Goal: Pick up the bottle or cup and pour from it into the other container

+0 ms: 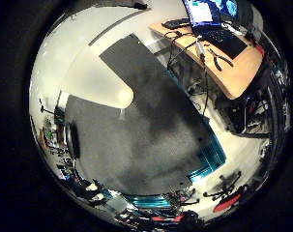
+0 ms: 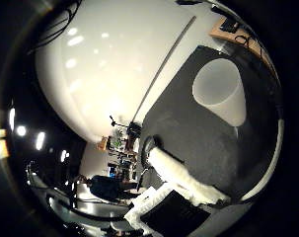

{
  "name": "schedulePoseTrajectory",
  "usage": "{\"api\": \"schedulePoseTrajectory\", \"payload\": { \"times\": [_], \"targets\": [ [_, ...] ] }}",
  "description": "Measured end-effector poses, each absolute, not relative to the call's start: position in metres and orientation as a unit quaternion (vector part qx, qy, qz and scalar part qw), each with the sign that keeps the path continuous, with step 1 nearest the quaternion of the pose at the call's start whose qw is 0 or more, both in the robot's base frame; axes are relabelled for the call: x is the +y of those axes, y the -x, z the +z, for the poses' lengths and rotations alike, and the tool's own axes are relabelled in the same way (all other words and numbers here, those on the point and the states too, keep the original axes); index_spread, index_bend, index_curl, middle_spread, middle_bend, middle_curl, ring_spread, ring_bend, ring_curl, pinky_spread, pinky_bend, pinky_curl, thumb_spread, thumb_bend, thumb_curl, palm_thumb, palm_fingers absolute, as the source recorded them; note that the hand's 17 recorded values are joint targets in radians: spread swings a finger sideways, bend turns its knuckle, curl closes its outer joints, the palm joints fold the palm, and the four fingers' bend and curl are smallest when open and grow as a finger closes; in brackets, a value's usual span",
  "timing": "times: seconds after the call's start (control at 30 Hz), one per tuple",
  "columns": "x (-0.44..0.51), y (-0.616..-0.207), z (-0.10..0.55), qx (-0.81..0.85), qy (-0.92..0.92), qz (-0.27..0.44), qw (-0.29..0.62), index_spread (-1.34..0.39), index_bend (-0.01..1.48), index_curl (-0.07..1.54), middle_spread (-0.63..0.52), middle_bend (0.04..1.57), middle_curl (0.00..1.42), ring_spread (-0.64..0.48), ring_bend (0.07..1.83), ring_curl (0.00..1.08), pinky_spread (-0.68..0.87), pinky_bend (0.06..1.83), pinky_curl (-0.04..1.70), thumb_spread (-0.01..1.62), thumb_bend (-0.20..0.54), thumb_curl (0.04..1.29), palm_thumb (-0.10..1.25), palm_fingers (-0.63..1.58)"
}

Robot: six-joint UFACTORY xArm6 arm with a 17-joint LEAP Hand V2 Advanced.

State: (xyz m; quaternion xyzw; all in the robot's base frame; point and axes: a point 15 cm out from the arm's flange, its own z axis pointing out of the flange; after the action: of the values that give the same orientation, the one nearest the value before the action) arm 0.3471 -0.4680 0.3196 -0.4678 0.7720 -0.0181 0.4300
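Dark grey mat (image 1: 151, 140) covers the bench as a work surface, with the translucent white cup (image 2: 220, 91) seen standing on it from the palm, apparently placed apart from clutter so the hand (image 2: 183, 180) can reach it. Cup is plain, frosted, tapered, open mouth showing as a pale oval. One white padded finger stretches out straight over the mat, apart from the cup, holding nothing.

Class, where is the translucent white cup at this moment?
The translucent white cup stands on the dark grey mat, apart from the hand, with the wooden desk beyond the mat.
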Motion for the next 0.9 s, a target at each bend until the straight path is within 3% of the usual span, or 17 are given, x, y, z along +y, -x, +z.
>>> {"api": "schedulePoseTrajectory", "payload": {
  "times": [0.9],
  "targets": [
    [-0.483,-0.373,0.243,0.766,0.35,0.044,0.538,-0.15,0.14,0.25,0.17,0.34,0.33,0.21,0.63,0.21,0.48,0.76,0.24,1.06,-0.024,0.32,0.54,0.12]
  ]
}}
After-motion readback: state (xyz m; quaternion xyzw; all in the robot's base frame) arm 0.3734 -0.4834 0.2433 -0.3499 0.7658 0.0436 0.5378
